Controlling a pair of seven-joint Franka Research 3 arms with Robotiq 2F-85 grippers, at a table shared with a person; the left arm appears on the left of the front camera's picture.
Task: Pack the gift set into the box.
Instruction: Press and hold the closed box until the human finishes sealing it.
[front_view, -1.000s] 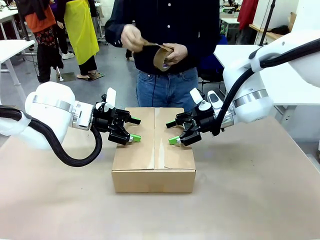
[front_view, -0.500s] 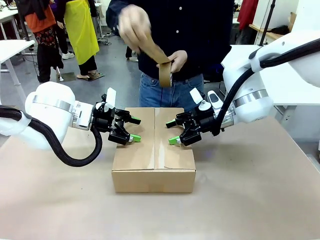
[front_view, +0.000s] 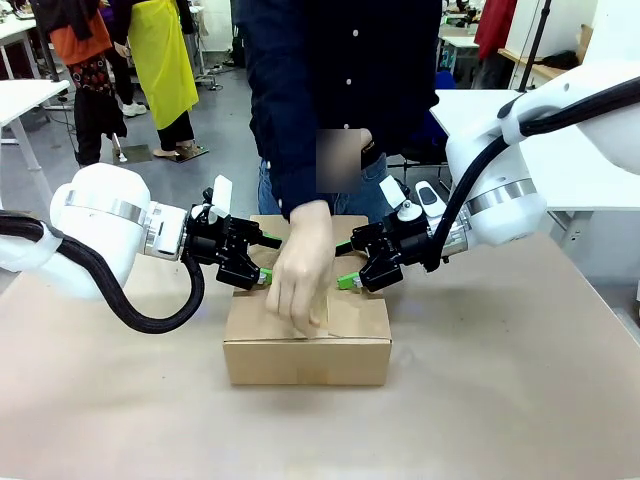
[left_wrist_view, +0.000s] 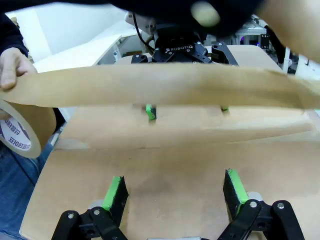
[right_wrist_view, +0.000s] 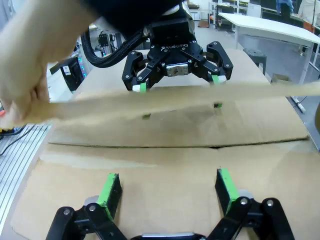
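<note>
The person's hand (front_view: 300, 265) had come down from chest height over the closed box (front_view: 307, 345) on the counter (front_view: 500, 400), stretching tape (left_wrist_view: 165, 85) over it. Left pincer (front_view: 268, 258) and right pincer (front_view: 343, 264) stayed apart, pressing the flaps.

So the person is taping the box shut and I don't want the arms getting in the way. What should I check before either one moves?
1. Box flaps folded down: ok, top lies flat.
2. Left hand open, holding nothing: ok.
3. Right hand open, holding nothing: ok.
4. Tape strip clear of both hands: ok; it spans the seam between them, above the flaps.
5. Person's hand clear of the box: not ok; it is just above the near edge.
6. Gift set inside: cannot tell, box is closed.
</note>
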